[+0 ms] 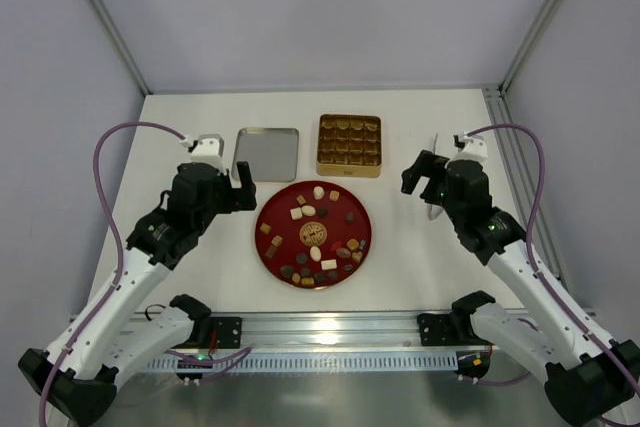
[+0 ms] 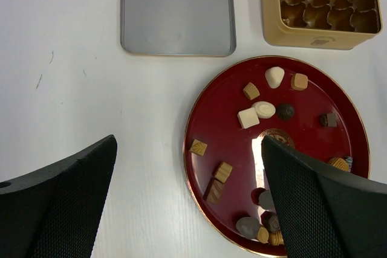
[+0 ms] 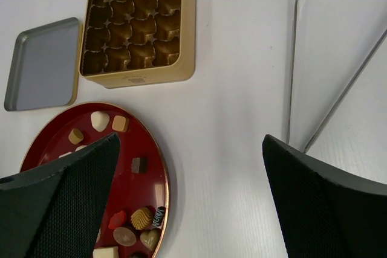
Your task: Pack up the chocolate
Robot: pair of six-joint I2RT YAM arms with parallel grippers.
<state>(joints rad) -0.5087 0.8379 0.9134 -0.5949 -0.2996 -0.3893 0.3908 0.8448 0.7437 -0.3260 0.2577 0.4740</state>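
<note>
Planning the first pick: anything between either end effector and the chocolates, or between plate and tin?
Nothing visible. Chocolates lie uncovered on the red plate, left end effector and right end effector open beside it. Gold tin is uncovered, lid lying apart; only bare table between.

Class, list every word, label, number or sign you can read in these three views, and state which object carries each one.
No word or number can be read in any view.
Square gold gridded tin: small mark on its side wall, too blurred to read.
Round red plate: gold emblem at its centre, too small to read.
</note>
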